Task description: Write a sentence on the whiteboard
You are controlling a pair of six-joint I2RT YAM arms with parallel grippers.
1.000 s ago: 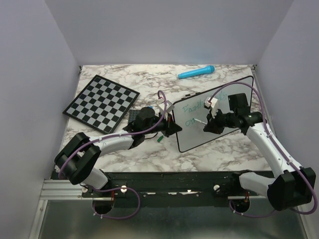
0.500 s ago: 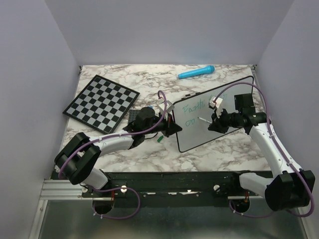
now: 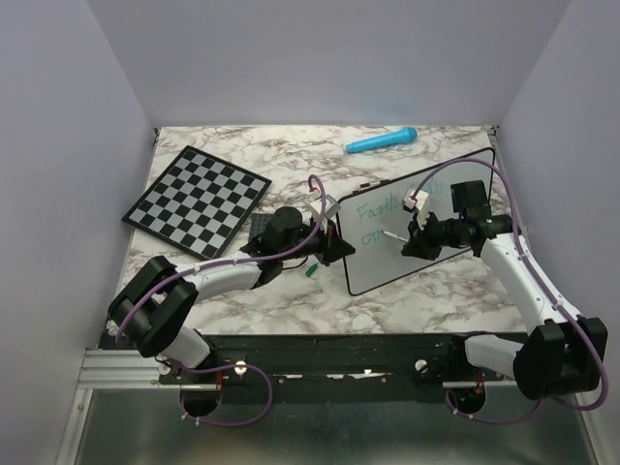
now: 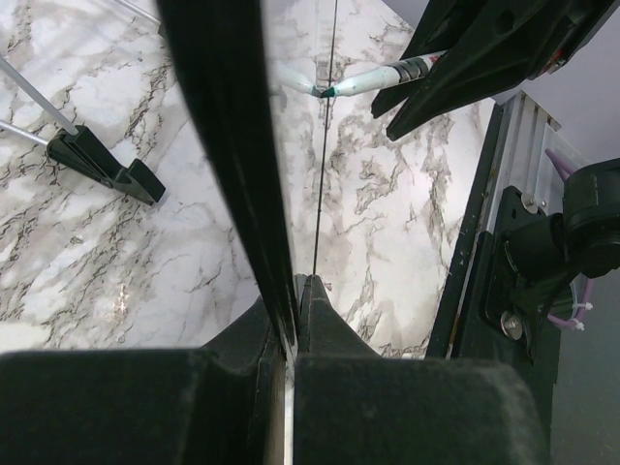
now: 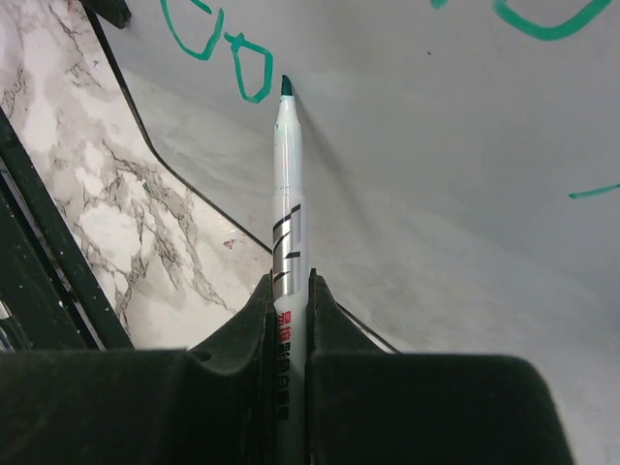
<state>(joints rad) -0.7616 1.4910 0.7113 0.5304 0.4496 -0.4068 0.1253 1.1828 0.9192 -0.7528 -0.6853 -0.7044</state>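
Observation:
The whiteboard point(image 3: 426, 232) stands tilted on the marble table, and my left gripper point(image 3: 336, 242) is shut on its left edge. In the left wrist view the black frame point(image 4: 232, 145) runs edge-on into that gripper point(image 4: 295, 291). My right gripper point(image 3: 412, 238) is shut on a white marker point(image 5: 288, 194). The marker's teal tip point(image 5: 286, 87) rests on the board surface point(image 5: 455, 165), just right of two round letters point(image 5: 247, 68). The sentence point(image 3: 378, 209) shows as teal writing: one upper line and the start of a lower one.
A chequered chessboard point(image 3: 197, 201) lies at the back left. A blue tube-shaped object point(image 3: 381, 141) lies at the back near the wall. A small green cap point(image 3: 311, 272) lies on the table below my left gripper. One black board foot point(image 4: 107, 165) rests on the marble.
My right gripper with the marker shifted slightly right along the lower line, then came back a little left. The left gripper and the board have not moved.

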